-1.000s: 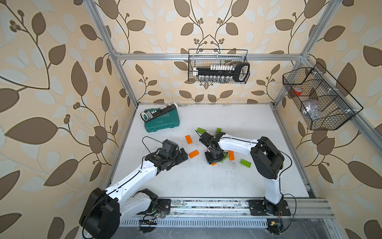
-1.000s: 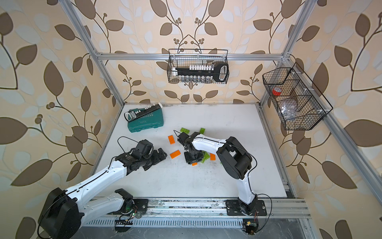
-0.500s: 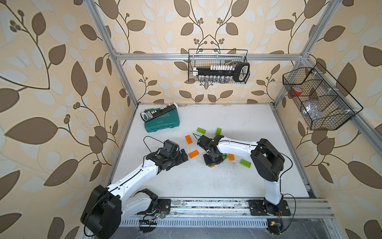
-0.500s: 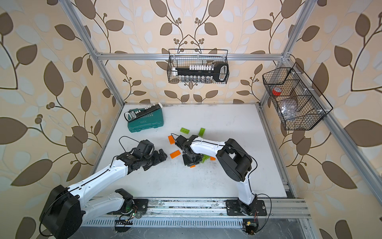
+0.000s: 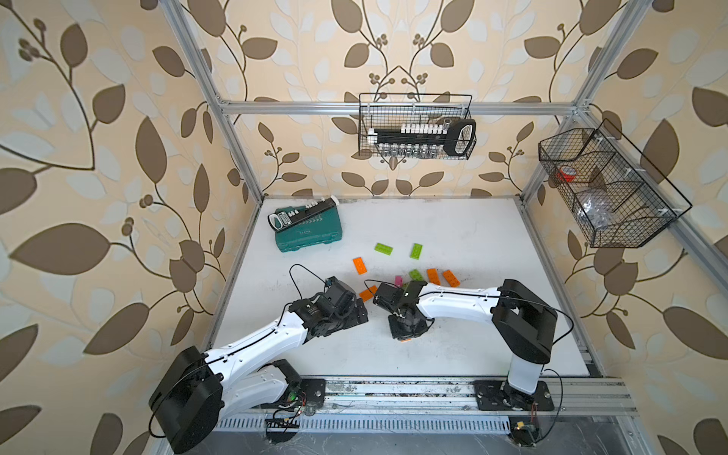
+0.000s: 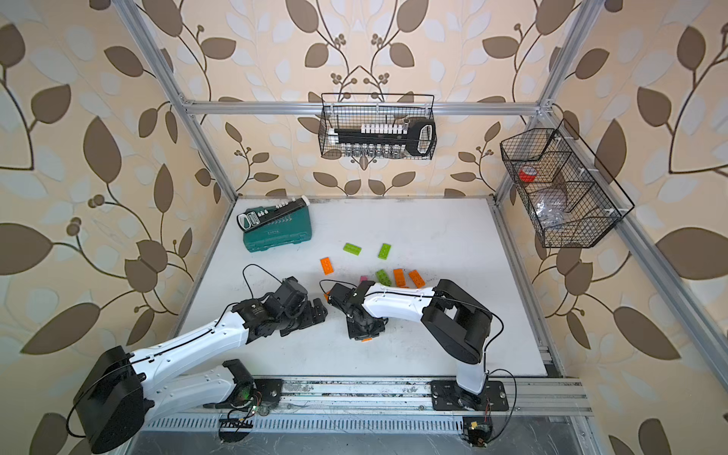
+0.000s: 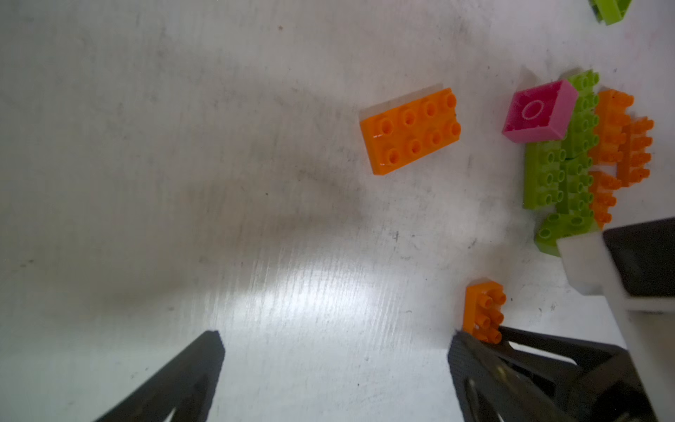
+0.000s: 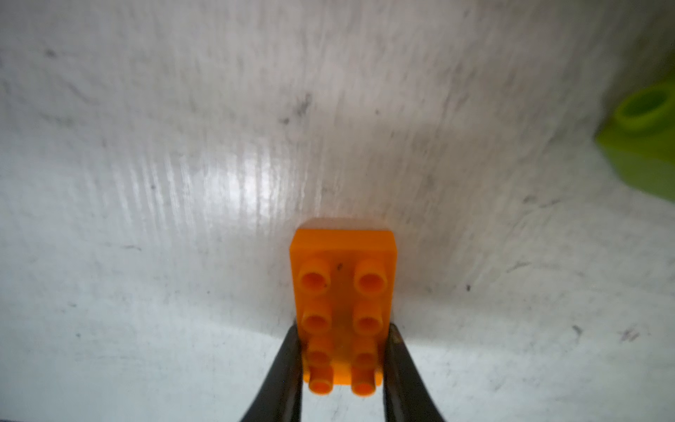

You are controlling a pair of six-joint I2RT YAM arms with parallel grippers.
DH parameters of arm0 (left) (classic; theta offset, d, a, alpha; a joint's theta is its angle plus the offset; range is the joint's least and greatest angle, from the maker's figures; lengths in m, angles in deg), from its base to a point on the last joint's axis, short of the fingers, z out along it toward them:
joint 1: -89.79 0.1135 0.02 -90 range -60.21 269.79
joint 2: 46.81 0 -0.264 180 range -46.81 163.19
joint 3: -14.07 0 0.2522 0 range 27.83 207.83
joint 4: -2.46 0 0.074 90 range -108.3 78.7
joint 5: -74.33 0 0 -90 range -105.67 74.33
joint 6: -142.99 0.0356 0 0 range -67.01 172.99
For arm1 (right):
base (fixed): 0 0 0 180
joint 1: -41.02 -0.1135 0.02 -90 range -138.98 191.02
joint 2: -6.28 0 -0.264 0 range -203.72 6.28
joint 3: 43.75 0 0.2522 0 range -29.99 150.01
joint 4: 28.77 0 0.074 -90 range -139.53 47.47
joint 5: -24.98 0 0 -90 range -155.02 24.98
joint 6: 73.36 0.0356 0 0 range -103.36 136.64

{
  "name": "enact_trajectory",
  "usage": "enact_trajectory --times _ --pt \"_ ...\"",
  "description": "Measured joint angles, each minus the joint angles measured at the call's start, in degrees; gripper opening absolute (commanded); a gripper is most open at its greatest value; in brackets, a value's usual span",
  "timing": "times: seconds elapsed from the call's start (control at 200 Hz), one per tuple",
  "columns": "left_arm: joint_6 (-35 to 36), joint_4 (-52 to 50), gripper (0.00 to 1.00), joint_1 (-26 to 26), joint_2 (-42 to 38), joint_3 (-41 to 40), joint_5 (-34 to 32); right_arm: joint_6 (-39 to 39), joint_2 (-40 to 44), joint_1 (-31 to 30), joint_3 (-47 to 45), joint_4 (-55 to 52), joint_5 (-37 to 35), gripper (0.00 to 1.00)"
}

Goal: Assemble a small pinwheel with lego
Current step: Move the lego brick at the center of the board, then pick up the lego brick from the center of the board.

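Note:
My right gripper (image 8: pixel 343 329) is shut on an orange 2x4 lego brick (image 8: pixel 343 277), pinching its long sides low over the white table. In both top views this gripper (image 5: pixel 405 333) (image 6: pixel 362 333) points down, and only an orange sliver (image 5: pixel 407 339) shows under it. My left gripper (image 7: pixel 336 334) (image 5: pixel 360 311) stands open and holds nothing. An orange brick (image 7: pixel 484 310) (image 5: pixel 368 292) lies just past one of its fingers. Further off lie another orange brick (image 7: pixel 411 129) and a pink brick (image 7: pixel 538 113) (image 5: pixel 398 280) beside green (image 7: pixel 548 175) and orange bricks (image 7: pixel 613 128).
Two lime green bricks (image 5: pixel 384 248) (image 5: pixel 416 251) lie further back. A teal tool case (image 5: pixel 307 232) sits at the back left of the table (image 5: pixel 472 236). Wire baskets hang on the back wall (image 5: pixel 415 126) and on the right wall (image 5: pixel 606 189).
My right arm has drawn back toward the front edge, and its jaws have narrowed onto the orange brick. Two orange bricks behind its forearm have come into view. The left arm has moved a little toward the front edge.

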Motion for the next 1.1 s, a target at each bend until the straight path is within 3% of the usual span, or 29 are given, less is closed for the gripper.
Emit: enact_trajectory --times 0.145,0.245,0.325,0.55,0.735,0.97,1.1 --pt "-0.3 -0.3 0.99 0.0 -0.8 -0.1 -0.6 2.1 1.2 -1.0 -1.6 0.9 0.0 0.38" --pt "-0.2 -0.5 0.99 0.0 -1.0 -0.1 -1.2 2.3 2.2 -1.1 -1.9 0.8 -0.4 0.55" --pt "0.5 -1.3 0.99 0.0 -0.9 0.3 -1.8 1.7 4.2 -0.9 -1.8 0.6 -1.2 0.60" --pt "4.2 -2.0 0.99 2.2 2.8 5.5 -1.7 -1.4 11.9 5.3 -1.4 0.8 -2.9 0.59" --pt "7.4 0.7 0.99 7.5 7.2 9.1 2.6 -5.4 10.8 13.8 2.3 0.0 -2.5 0.57" --pt "10.0 2.8 0.99 12.9 10.5 11.9 6.8 -8.1 3.2 14.1 11.3 -1.4 -2.1 0.52" --pt "10.3 3.5 0.99 16.8 10.4 11.8 9.4 -6.5 0.0 13.2 14.0 -1.9 -1.6 0.57"
